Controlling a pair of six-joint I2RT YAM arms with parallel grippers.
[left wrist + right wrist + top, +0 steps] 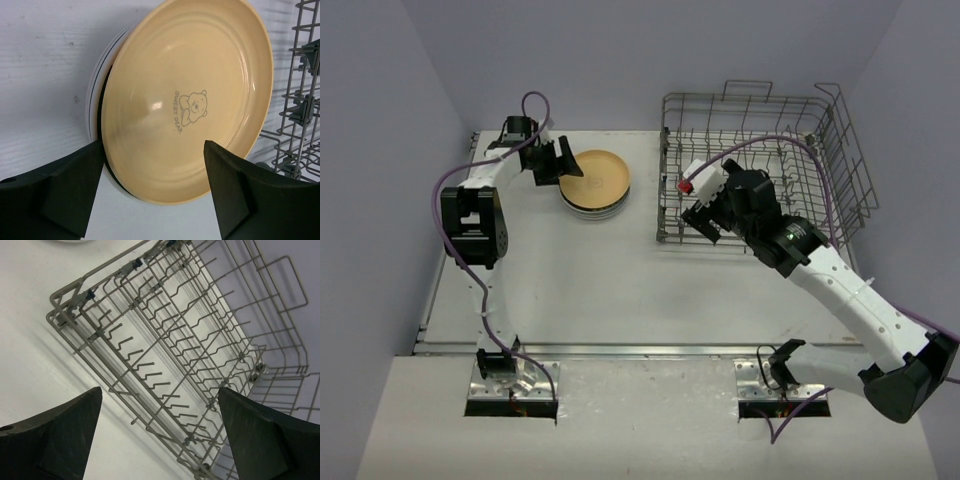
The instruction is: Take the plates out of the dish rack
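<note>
The dish rack (pixel 820 130) stands far right on the surface (pixel 580 290). The plates (pixel 595 205) sit stacked left of centre. The tan plate (pixel 190 95) on top reads "SWEET BEAR"; of those beneath I see only rim edges. My left end effector (pixel 154 145) is spread and empty beside them. My right end effector (pixel 160 390) gapes, empty, over the rack's near-left corner.

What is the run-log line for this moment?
left gripper: open, straddling tan plate rim | tan plate: atop stack on table | right gripper: open, over dish rack | dish rack: no plates visible
</note>
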